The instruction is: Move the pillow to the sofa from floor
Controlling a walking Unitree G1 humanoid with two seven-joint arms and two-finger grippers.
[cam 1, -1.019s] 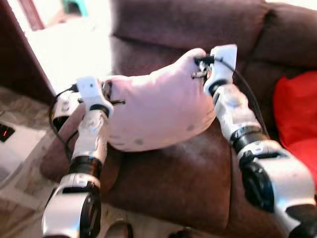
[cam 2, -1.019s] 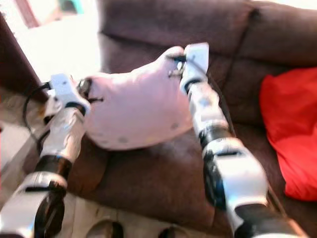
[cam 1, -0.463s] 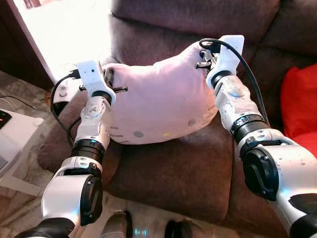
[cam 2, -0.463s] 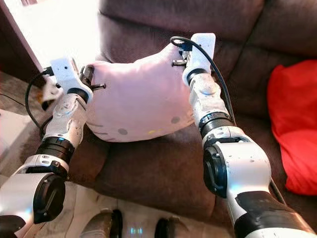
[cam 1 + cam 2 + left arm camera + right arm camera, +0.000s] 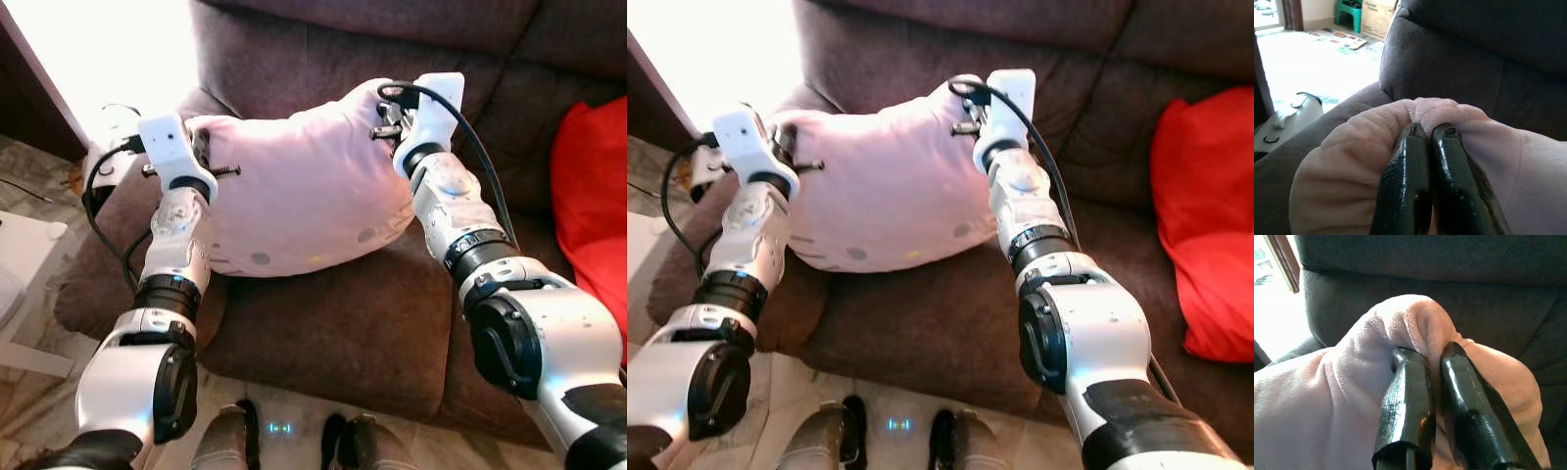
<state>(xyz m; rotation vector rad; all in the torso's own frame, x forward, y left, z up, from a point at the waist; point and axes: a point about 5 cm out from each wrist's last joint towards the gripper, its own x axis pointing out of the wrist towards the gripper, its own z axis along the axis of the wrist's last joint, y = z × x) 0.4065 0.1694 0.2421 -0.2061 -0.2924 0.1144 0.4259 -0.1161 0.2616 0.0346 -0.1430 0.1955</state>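
A pale pink pillow (image 5: 304, 186) with small coloured spots hangs between my two arms, its lower edge resting on the brown sofa's seat cushion (image 5: 333, 323). My left gripper (image 5: 1429, 131) is shut on the pillow's left corner, the fabric bunched around its fingertips. My right gripper (image 5: 1431, 355) is shut on the pillow's upper right corner, in front of the sofa's backrest (image 5: 323, 59). Both wrists show white camera housings above the pillow.
A red cushion (image 5: 593, 215) lies on the sofa seat to the right. The sofa's left armrest (image 5: 108, 264) is below my left arm. A white low table edge (image 5: 24, 255) and bright floor lie to the left. My feet (image 5: 284, 446) stand against the sofa front.
The view has tilted down and closer to the sofa. The pillow has come lower onto the seat cushion, still held at both corners.
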